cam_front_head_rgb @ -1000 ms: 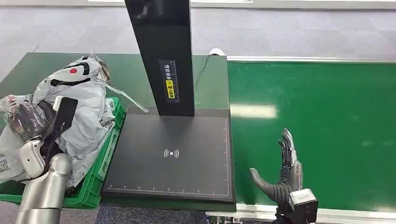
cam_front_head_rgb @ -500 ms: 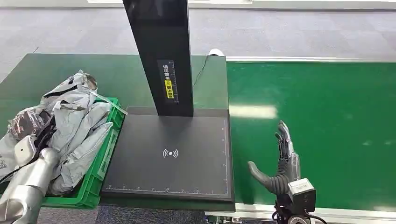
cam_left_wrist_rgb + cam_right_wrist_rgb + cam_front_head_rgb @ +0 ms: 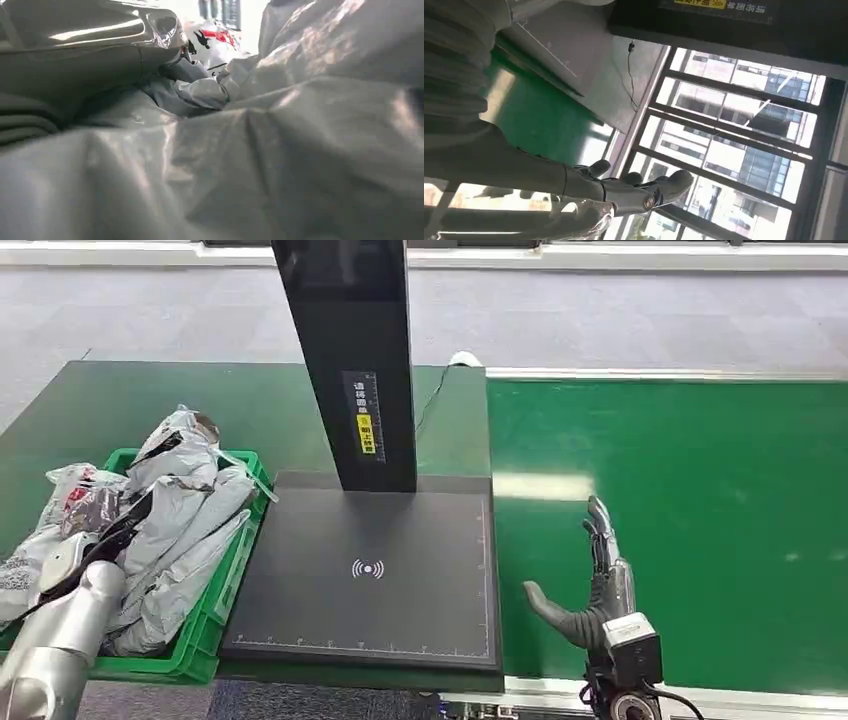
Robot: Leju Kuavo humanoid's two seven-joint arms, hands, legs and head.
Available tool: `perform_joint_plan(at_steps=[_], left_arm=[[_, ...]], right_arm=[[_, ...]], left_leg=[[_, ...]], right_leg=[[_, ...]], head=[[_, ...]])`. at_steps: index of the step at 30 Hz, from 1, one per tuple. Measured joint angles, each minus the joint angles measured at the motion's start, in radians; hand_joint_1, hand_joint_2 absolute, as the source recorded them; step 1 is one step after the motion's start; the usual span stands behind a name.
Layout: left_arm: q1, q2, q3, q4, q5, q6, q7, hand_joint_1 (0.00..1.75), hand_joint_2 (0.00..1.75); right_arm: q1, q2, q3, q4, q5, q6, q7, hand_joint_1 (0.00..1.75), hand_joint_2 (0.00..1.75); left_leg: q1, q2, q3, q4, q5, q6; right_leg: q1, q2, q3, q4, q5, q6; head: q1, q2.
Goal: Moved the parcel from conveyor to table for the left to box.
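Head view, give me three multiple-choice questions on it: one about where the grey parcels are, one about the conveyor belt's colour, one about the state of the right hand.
1. Where do the grey parcels lie?
A. On the black scanner plate
B. In the green crate
C. On the conveyor belt

2. What colour is the conveyor belt?
A. Green
B. Black
C. Blue

3. What state is the right hand in?
A. Holding a parcel
B. Closed into a fist
C. Open, fingers apart, holding nothing

Answers:
1. B, since the parcels are piled in the green crate, left of the scanner plate, which is bare.
2. A, since the belt surface to the right of the scanner plate is bright green.
3. C, since the fingers stretch out above the belt, the thumb is spread to the side, and nothing sits between them.
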Motion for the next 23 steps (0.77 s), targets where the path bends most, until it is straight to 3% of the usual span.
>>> perform_joint_plan(at_steps=[3,4,6,7,9,10,11,16,23], left_arm=[[0.047,-0.005,-0.025,-0.099,0.026,-0.033,-0.013,1.75,1.75],[0.06,-0.006,-0.031,-0.119,0.031,-0.035,-0.013,1.2,1.75],[0.078,-0.008,-0.048,-0.169,0.037,-0.036,-0.01,1.2,1.75],[0.091,-0.008,-0.053,-0.192,0.04,-0.037,-0.007,0.35,1.75],[0.114,-0.011,-0.063,-0.233,0.049,-0.021,-0.006,0.35,1.75],[0.125,-0.012,-0.069,-0.253,0.053,-0.014,-0.005,0.0,1.75],[0.133,-0.014,-0.072,-0.267,0.055,-0.011,-0.004,0.0,0.0],[0.173,-0.028,-0.088,-0.33,0.073,0.059,0.007,0.0,0.0],[0.265,-0.105,-0.094,-0.499,0.224,0.438,-0.086,0.0,0.0]], right_arm=[[0.002,0.0,-0.001,0.0,0.005,0.0,-0.002,0.0,1.75],[0.004,0.001,-0.002,0.0,0.006,0.0,-0.002,0.0,1.75],[0.005,0.001,-0.002,0.0,0.01,0.0,-0.002,0.0,1.75],[0.005,0.002,-0.003,0.0,0.01,0.001,-0.002,0.0,1.75],[0.01,0.003,-0.005,0.0,0.013,0.003,-0.002,0.0,1.75],[0.014,0.003,-0.006,-0.001,0.013,0.004,-0.002,0.0,1.75],[0.016,0.003,-0.008,-0.001,0.016,0.005,-0.002,0.0,1.75],[0.026,0.005,-0.013,-0.002,0.02,0.007,-0.002,0.0,1.75],[0.05,0.016,-0.016,-0.02,0.021,0.009,-0.01,0.0,1.75]], left_leg=[[-0.001,-0.005,0.001,0.0,0.0,0.0],[-0.002,-0.006,0.001,0.0,0.0,0.0],[-0.003,-0.01,-0.001,0.0,0.0,0.001],[-0.003,-0.01,-0.001,0.001,0.0,0.001],[-0.005,-0.01,-0.001,0.001,-0.001,0.002],[-0.005,-0.011,-0.002,0.001,-0.001,0.003],[-0.006,-0.011,-0.002,0.001,-0.001,0.003],[-0.007,-0.011,-0.004,0.001,-0.001,0.004],[-0.007,-0.006,-0.011,0.001,-0.001,0.004]], right_leg=[[-0.002,-0.004,0.001,0.0,-0.001,0.002],[-0.003,-0.006,0.001,0.0,-0.002,0.003],[-0.004,-0.009,0.001,0.0,-0.003,0.004],[-0.004,-0.009,0.001,0.0,-0.003,0.004],[-0.005,-0.009,0.001,0.0,-0.003,0.005],[-0.006,-0.01,0.001,0.0,-0.004,0.006],[-0.006,-0.01,0.0,0.0,-0.004,0.006],[-0.007,-0.01,-0.002,-0.001,-0.004,0.006],[-0.006,-0.006,-0.01,-0.001,-0.002,0.006]], head=[[0.0,0.0],[0.0,0.0],[0.001,0.0],[0.0,0.0],[0.0,0.0],[0.0,0.0],[0.0,0.0],[0.0,0.0],[0.0,0.0]])
